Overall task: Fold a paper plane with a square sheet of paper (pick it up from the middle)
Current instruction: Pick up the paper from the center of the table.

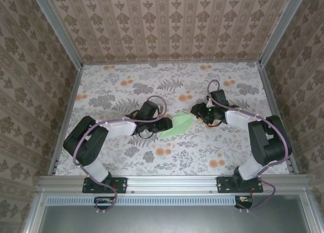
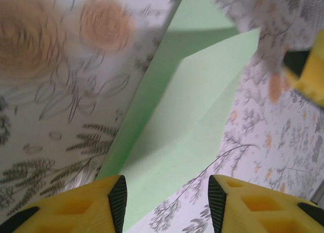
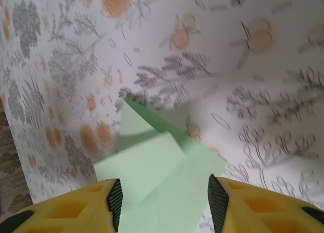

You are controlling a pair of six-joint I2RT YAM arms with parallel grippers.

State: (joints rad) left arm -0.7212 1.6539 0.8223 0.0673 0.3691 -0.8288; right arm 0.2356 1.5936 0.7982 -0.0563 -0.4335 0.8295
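The bench [image 1: 172,164] is covered by an orange-and-grey floral tablecloth [image 1: 126,86]. A pale green sheet of paper [image 1: 177,125], folded into overlapping flaps with one pointed end, is laid on the tablecloth near its middle, slightly toward its near edge.

right hand [image 3: 164,196] parted, paper plane [image 3: 152,175] between fingers [image 3: 115,200]

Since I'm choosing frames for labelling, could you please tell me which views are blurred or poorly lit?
Top external: sharp and evenly lit, shadows soft, the folded green paper crisp-edged. Left wrist: the tablecloth is smeared, its orange flowers worst, while the paper's creases are readable. Right wrist: soft all over, paper edges and cloth pattern alike; no glare in any view.
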